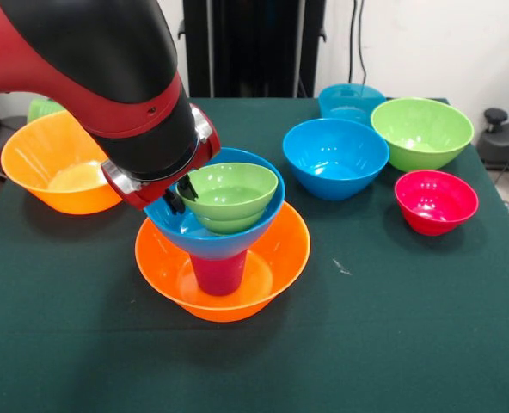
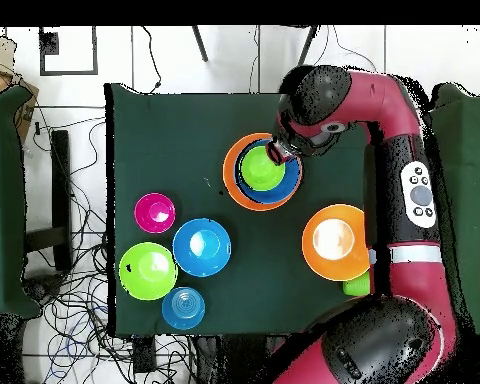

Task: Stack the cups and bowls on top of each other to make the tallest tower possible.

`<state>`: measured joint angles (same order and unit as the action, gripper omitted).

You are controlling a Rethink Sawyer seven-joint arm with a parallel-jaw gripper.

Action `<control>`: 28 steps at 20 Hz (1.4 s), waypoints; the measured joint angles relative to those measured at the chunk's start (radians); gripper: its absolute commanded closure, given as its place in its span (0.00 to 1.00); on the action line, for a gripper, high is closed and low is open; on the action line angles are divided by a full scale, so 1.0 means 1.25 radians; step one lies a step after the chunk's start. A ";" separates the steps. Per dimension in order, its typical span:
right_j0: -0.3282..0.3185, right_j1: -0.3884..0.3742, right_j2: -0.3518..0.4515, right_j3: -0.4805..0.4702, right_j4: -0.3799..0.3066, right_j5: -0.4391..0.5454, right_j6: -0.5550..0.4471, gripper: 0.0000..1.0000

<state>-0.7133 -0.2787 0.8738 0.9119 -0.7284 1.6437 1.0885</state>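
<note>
The tower stands mid-table: a wide orange bowl (image 1: pixel 272 258), the purple-magenta cup (image 1: pixel 218 274) standing in it, a blue bowl (image 1: pixel 205 234) resting on the cup, and a lime green bowl (image 1: pixel 230 194) nested in the blue one, slightly tilted. My gripper (image 1: pixel 183 193) reaches down at the tower's left side. Its fingers straddle the green bowl's left rim, one inside and one outside, closed on it. In the overhead view the gripper (image 2: pixel 277 152) is at the edge of the green bowl (image 2: pixel 260 168), over the orange bowl (image 2: pixel 230 180).
A second orange bowl (image 1: pixel 61 163) sits at the left with the light green cup (image 1: pixel 42 107) behind it. At the right are a blue bowl (image 1: pixel 334 157), a teal bowl (image 1: pixel 351 101), a lime green bowl (image 1: pixel 422 132) and a red-pink bowl (image 1: pixel 435 200) on the green table (image 1: pixel 409 335).
</note>
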 measured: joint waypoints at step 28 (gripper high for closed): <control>-0.025 -0.019 0.000 0.023 0.000 0.000 0.000 1.00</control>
<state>-0.7447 -0.3025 0.8737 0.9409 -0.7286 1.6437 1.0885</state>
